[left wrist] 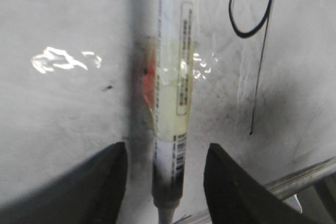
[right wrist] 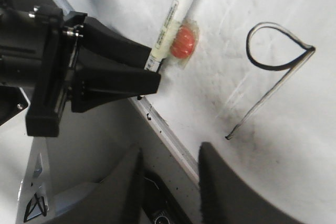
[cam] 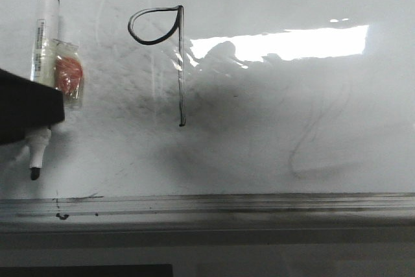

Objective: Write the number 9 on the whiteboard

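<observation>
Number 9 (cam: pixel 176 43) on whiteboard (cam: pixel 272 134); marker (cam: pixel 43 50) beside it.

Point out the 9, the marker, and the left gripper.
9 (cam: pixel 181 69): front view, midway down the stem.
Marker (left wrist: pixel 171 103): left wrist view, middle of the barrel.
Left gripper (left wrist: pixel 167 182): left wrist view, midway between the fingertips, which flank the marker.

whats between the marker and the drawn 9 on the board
A small clear packet with an orange-red piece inside lies right beside the marker. From there to the number 9 the whiteboard is bare, as the front view shows.
</observation>
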You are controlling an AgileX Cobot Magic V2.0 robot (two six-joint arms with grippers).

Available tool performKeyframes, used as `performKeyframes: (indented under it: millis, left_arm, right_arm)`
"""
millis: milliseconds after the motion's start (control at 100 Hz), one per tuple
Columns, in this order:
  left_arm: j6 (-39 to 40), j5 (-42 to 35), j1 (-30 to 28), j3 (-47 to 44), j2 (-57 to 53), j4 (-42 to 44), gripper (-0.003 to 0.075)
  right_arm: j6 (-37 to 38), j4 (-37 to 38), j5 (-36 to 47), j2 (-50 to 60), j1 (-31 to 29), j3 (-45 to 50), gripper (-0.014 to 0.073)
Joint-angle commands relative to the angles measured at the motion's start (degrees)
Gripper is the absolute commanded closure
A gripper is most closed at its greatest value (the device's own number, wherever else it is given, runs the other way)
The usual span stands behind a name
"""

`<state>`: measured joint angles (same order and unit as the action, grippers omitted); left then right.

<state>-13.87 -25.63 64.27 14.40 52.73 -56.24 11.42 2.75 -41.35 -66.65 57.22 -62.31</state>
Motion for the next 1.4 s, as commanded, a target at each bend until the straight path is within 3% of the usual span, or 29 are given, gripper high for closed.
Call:
performKeyframes:
  millis: [0,80,200,480,820,1390]
  left_arm:
    - [-0.4,-3.1,0.0,1.3,-4.4,4.4,0.0412]
    - [-0.5,-3.0,0.0,1.0,-8.8,8.6,0.0485]
    - [-2.3,-3.0,0.0,-0.5,-15.7,10.6,0.0743]
    - [-4.8,-3.0,0.0,-9.4,-28.4,11.0,0.0741]
    - [-4.8,-1.7,0.0,-14.4,-32.3,10.8,0.0741]
    - [-4.8,-1.7,0.0,-14.4,-32.3,10.8,0.0741]
  right_arm:
    - [0.0,2.9,6.8,4.7,-0.2,0.4,0.0647]
    - [0.0,4.7,11.5,8.5,-0.2,3.7,0.0657]
    - [0.0,8.5,20.0,15.7,-0.2,10.4,0.0657]
    - [0.0,14.3,37.5,35.6,-0.2,29.9,0.0657]
    - [0.0,14.9,30.2,54.5,-0.2,42.9,0.0657]
    - [0.0,14.9,29.8,56.0,-0.2,44.0,0.0657]
